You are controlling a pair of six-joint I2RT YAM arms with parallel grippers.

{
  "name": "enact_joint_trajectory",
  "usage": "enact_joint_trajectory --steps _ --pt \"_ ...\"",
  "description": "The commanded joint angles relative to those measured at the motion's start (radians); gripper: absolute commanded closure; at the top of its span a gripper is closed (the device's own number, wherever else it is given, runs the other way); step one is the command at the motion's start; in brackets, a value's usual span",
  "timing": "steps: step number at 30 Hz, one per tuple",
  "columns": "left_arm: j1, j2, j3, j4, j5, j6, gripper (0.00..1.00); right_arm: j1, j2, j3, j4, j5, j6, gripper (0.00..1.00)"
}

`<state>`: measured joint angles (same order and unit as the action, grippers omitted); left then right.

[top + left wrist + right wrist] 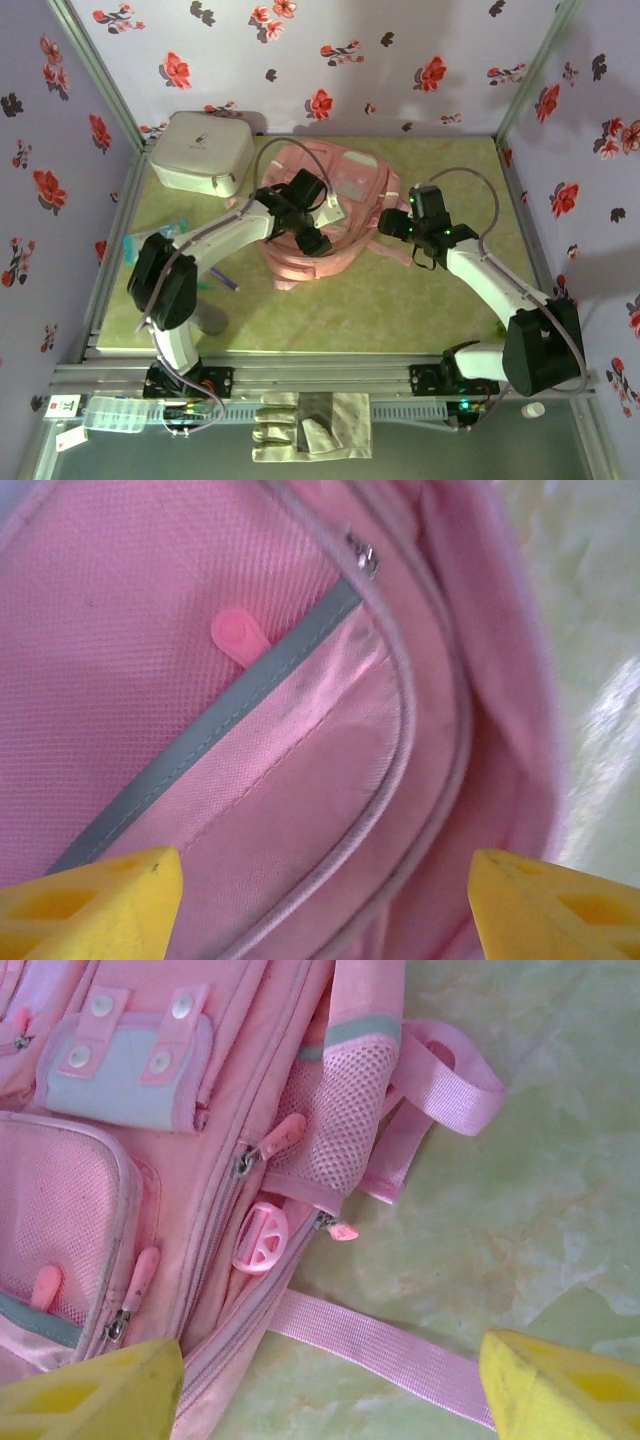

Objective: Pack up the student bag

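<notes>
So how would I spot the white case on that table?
Start at the green table and go to its far left corner. The case lies there, beside the pink bag: white-grey, rounded, boxy, not soft pink.

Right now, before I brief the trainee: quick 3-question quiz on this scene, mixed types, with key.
1. True or false: the left gripper is shut on a zip pull of the student bag.
2. Where does the white-grey zip case lie? A) on top of the bag B) at the far-left corner of the table, beside the bag C) at the near edge by the arm bases
3. Short answer: which gripper is nearer the bag's mesh side pocket?
Key: 1 false, its jaws stand open with nothing between them. 2 B. 3 the right gripper, also open.
</notes>
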<state>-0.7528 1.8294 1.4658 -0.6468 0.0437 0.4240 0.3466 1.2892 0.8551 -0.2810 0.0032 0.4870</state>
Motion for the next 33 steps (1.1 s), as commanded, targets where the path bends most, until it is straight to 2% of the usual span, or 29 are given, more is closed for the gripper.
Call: enact_joint_trajectory --steps 1,7,10,17,19,22,26,31,33 --pt "-0.012 0.083 0.065 -0.061 -0.040 0.117 0.27 0.002 -0.031 -0.014 0.048 -0.017 0.025 0.20" --pt "-0.016 0.165 0.119 -0.030 -0.032 0.146 0.33 0.002 -0.036 -0.027 0.055 -0.010 0.038 0.19" --pt "-0.017 0.178 0.129 -0.008 -0.045 0.157 0.40 0.002 -0.041 -0.032 0.056 -0.003 0.038 0.18" --pt "-0.016 0.141 0.140 0.024 -0.060 0.151 0.70 0.002 -0.032 -0.033 0.065 0.000 0.033 0.18" --pt "-0.016 0.117 0.128 0.041 -0.058 0.154 0.76 0.002 -0.023 -0.032 0.077 -0.013 0.033 0.18" --pt "-0.016 0.073 0.097 0.071 -0.044 0.156 0.86 0.000 -0.001 -0.032 0.109 -0.054 0.035 0.18" --pt "-0.015 -0.007 0.045 0.121 -0.006 0.152 0.92 -0.028 0.049 -0.023 0.211 -0.188 0.068 0.20" --pt "-0.015 -0.119 -0.044 0.206 0.033 0.133 1.00 -0.044 0.148 0.059 0.238 -0.262 0.065 0.25" --pt "-0.013 -0.160 -0.082 0.246 0.040 0.119 1.00 -0.047 0.193 0.090 0.246 -0.285 0.060 0.28"
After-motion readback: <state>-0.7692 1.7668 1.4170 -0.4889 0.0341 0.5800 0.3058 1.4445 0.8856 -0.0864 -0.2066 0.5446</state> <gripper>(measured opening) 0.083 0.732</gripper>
